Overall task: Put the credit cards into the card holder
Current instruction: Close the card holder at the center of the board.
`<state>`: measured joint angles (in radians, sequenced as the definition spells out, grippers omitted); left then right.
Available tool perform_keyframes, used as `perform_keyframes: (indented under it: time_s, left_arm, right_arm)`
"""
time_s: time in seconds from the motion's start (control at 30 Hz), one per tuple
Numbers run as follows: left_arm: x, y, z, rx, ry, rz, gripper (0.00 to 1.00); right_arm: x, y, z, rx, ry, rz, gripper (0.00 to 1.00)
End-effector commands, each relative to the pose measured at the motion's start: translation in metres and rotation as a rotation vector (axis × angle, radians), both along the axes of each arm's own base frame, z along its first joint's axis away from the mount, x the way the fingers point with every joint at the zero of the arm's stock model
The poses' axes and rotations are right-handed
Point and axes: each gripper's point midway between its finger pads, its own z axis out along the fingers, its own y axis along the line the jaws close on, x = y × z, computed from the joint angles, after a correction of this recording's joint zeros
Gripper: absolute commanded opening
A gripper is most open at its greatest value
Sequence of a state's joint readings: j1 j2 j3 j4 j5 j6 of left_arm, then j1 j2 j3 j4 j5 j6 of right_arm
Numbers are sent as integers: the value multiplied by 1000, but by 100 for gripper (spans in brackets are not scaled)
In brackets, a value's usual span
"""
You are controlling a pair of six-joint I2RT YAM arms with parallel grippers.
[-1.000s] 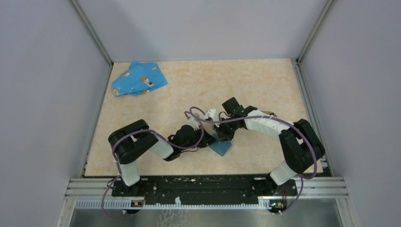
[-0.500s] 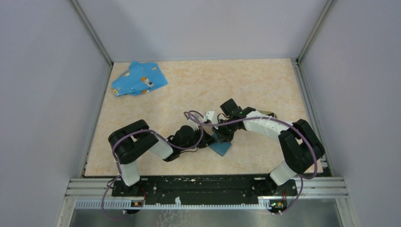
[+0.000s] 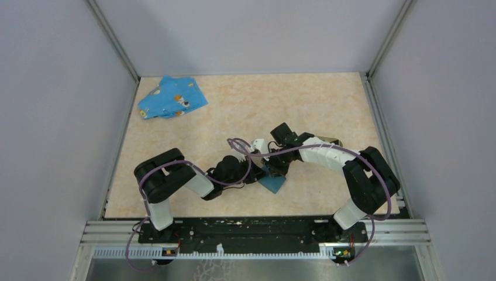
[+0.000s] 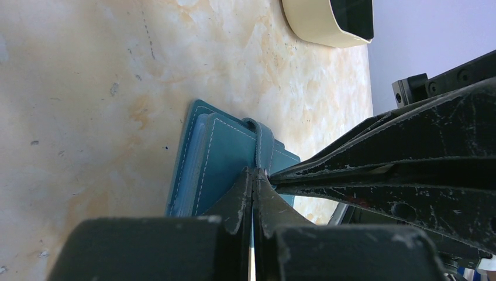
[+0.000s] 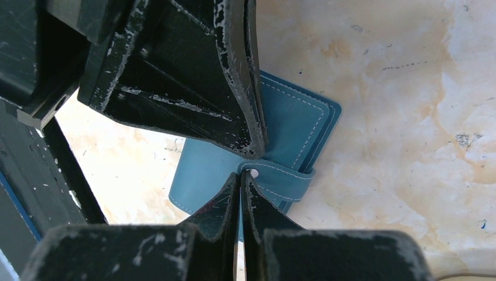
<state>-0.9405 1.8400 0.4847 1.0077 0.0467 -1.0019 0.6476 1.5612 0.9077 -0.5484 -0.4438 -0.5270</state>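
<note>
**Card holder is the blue case; it is shut**

A tan container with a black inside sits at the top right of my left wrist view. It is well apart from where the arms are working. Only part of it is in frame, and no card shows in that part.

Both arms meet over a flat blue case (image 3: 274, 182) lying on the bench (image 3: 263, 105), just below the middle of the overhead view. The case is closed, with a stitched strap (image 5: 281, 175) wrapped over one edge.

My left fingers (image 4: 234, 202) are pressed together, their tips right at the strap. My right fingers (image 5: 219, 205) are pressed together too, with their tips at the strap's end, where a small pale snap shows. I cannot tell whether either pair has caught any of the strap or is only touching it.

No credit cards are visible anywhere, so I judge they are inside the case. A blue patterned cloth (image 3: 172, 98) lies in the upper left of the overhead view, away from the work.

By my reading the task is nearly done. I have yet to fasten the strap of the card holder.
</note>
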Motion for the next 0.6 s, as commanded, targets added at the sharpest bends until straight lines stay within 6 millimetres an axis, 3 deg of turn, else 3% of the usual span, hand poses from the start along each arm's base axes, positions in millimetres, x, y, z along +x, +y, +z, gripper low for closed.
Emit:
perform_keyframes:
  time_s: [0.0, 0.57]
  left_arm:
    - [-16, 14, -33, 98, 71, -28, 0]
    - [-20, 12, -36, 84, 85, -50, 0]
  right_arm:
    - [-4, 1, -17, -59, 26, 4, 0]
    - [11, 0, -32, -79, 121, -115, 0]
